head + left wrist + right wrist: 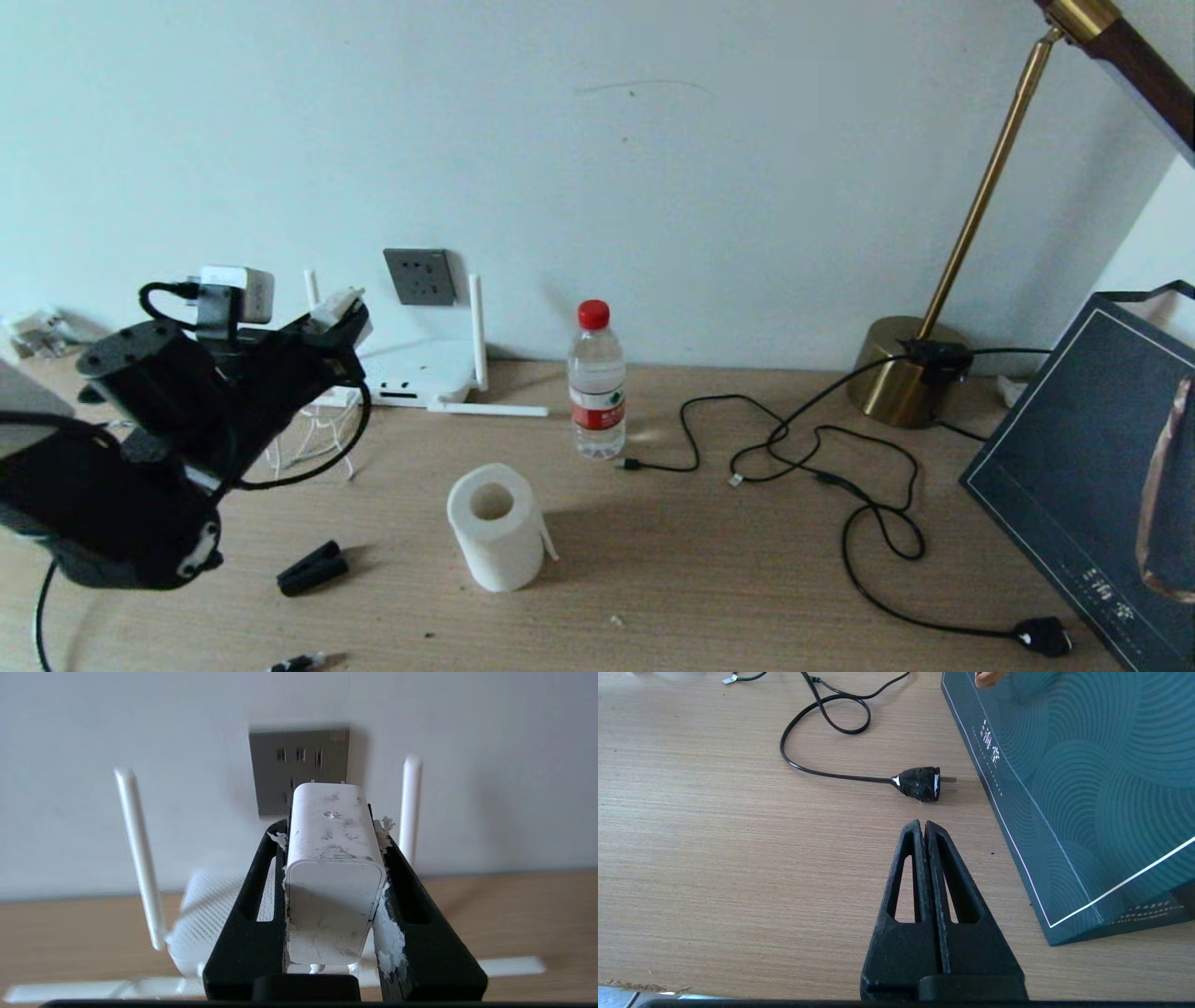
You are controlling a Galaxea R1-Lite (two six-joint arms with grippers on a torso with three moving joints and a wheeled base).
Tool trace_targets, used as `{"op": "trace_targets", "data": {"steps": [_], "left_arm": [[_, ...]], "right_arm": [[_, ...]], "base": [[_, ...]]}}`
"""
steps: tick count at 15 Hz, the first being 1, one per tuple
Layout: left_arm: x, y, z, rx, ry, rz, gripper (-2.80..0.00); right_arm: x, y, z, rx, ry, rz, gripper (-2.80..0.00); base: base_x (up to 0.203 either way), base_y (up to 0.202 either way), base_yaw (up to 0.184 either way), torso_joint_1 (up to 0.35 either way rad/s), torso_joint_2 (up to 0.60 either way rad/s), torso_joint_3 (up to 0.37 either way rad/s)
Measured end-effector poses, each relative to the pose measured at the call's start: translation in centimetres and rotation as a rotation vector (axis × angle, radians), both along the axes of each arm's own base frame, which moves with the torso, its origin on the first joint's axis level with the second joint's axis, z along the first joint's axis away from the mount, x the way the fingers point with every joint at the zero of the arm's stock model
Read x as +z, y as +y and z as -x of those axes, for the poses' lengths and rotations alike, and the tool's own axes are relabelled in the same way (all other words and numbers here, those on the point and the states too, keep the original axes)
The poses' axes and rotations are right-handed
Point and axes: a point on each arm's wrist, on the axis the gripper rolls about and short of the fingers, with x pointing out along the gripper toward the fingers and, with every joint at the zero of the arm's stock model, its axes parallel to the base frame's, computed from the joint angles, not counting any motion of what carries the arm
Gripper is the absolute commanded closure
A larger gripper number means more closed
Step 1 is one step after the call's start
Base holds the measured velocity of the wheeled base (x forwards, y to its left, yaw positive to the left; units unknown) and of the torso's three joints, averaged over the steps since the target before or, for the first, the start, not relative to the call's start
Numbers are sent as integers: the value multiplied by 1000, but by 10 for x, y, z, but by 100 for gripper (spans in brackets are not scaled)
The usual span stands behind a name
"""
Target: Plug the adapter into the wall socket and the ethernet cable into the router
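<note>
My left gripper (344, 315) is shut on the white adapter (332, 858), which is clamped between both black fingers (261, 896) above the table's back left. The adapter's front end points at the dark grey wall socket (299, 770) and stands a short way off it. In the head view the wall socket (420, 276) is up and to the right of the adapter (334, 304). The white router (420, 373) lies under the socket with upright antennas (477, 327). A small black plug with a clear tip (299, 663), seemingly the ethernet cable's end, lies at the front edge. My right gripper (923, 823) is shut and empty over bare table.
A water bottle (597, 383), a paper roll (495, 527) and a black clip (313, 567) stand mid-table. Thin black cables (822, 467) loop to the right, ending in a black power plug (920, 784). A brass lamp (901, 378) and a dark teal box (1064, 765) fill the right side.
</note>
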Motion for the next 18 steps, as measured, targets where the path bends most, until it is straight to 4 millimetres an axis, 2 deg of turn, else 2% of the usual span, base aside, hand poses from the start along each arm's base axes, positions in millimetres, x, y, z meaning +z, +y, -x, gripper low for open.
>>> {"op": "trace_targets", "data": {"steps": [6,18], "left_arm": [[-24,-7,-22,-21,47,17,0],[-32,-8,-27,1,72,73,0]], "right_arm": [[0,0,0,0,0,0,0],[0,0,0,0,0,0,0]], "base": [[0,0,0,0,0,0],[0,0,0,0,0,0]]}}
